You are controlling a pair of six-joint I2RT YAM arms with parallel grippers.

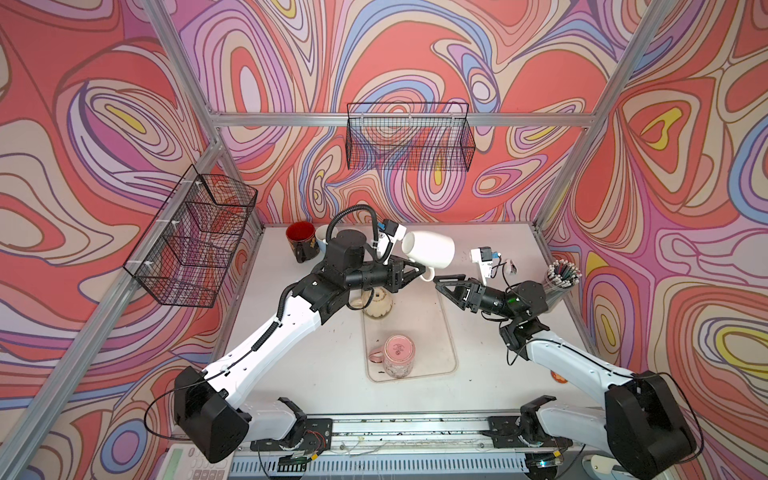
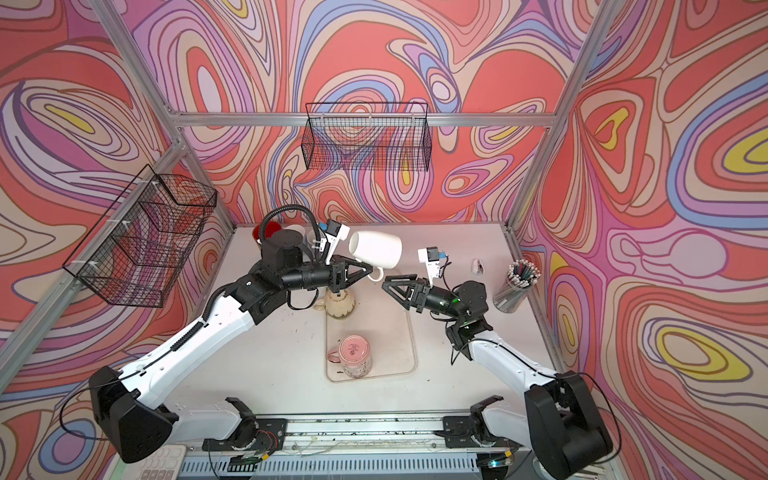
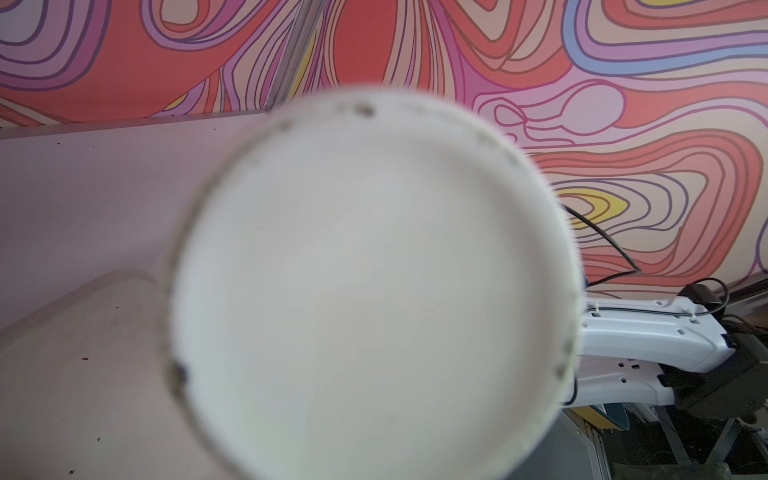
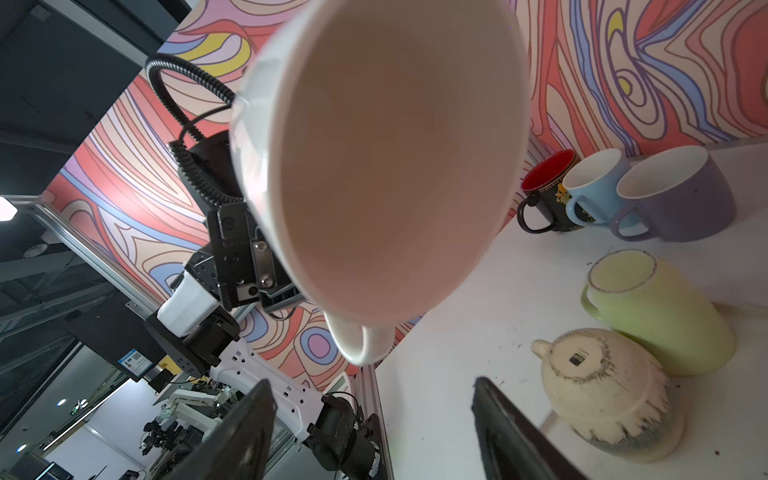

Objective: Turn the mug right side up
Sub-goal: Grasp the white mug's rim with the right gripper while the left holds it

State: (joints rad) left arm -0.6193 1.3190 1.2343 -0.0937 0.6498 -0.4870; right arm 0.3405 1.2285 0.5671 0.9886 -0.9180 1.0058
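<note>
The flip looks half done: the left gripper (image 1: 419,271) is clamped on the white mug (image 1: 430,248), sideways above the counter (image 1: 316,365) at centre frame, and the right gripper (image 1: 439,282), jaws apart, probably takes it next.

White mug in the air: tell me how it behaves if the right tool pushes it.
The white mug looks like glazed ceramic: probably rigid, slick and breakable if dropped. The left tool grips it only near the handle, body sideways, so a push would likely swing it around that grip. The right tool, open, should take the wall gently.
</note>
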